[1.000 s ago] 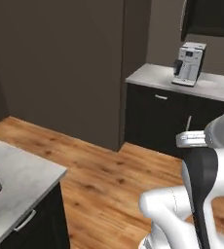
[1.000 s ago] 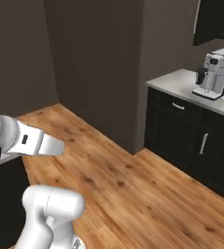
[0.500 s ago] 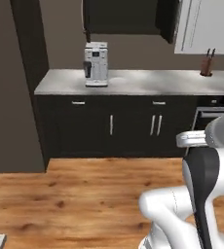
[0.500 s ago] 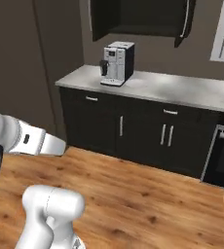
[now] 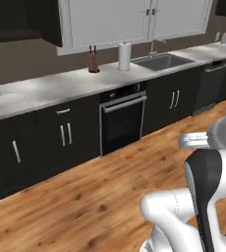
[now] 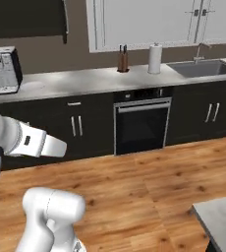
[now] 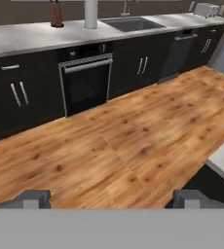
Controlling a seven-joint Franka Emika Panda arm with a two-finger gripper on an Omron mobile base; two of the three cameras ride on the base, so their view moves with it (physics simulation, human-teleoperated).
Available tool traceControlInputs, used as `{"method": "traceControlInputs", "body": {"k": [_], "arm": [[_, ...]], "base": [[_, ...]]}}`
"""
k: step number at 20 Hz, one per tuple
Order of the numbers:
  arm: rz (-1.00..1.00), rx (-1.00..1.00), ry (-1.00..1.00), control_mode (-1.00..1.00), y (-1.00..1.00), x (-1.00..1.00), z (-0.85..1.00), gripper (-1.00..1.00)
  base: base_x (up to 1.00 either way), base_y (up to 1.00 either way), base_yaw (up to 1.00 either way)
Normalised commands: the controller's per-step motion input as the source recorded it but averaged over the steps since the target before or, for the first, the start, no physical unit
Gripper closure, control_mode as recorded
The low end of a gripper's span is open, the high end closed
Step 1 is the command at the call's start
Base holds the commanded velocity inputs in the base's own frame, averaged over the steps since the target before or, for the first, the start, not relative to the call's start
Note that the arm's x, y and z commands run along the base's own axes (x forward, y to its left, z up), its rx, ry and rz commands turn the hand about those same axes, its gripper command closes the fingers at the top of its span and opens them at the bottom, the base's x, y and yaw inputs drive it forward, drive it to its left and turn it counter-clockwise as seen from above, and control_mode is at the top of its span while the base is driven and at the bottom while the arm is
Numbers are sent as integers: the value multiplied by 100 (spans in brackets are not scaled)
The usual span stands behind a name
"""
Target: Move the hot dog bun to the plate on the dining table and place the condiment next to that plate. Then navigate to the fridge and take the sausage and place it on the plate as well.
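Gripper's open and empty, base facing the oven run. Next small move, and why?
Probably keep turning the base rather than reaching. The gripper is open over bare wood floor, holding nothing. Ahead are the oven, sink and coffee machine; no bun, plate or fridge appears, just a marble corner at lower right.

floor (image 6: 149, 182): wood planks | cabinets (image 5: 61, 138): black | oven (image 6: 142, 125) | sink (image 5: 161, 61)

A long pale grey stone counter (image 5: 46, 88) over black cabinets carries a brown knife block (image 5: 93, 61), a white paper-towel roll (image 5: 124, 56) and a steel sink (image 5: 161, 61); black built-in oven (image 5: 122, 119) below.
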Motion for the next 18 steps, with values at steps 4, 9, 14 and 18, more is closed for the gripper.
{"method": "traceControlInputs", "body": {"k": [4, 9, 14, 18], "arm": [[0, 0, 0, 100, 0, 0, 0, -100], [0, 0, 0, 100, 0, 0, 0, -100], [0, 0, 0, 100, 0, 0, 0, -100], [0, 0, 0, 100, 0, 0, 0, -100]], "base": [[18, 5, -84], [53, 12, -63], [74, 22, -46], [64, 29, -43]]}}
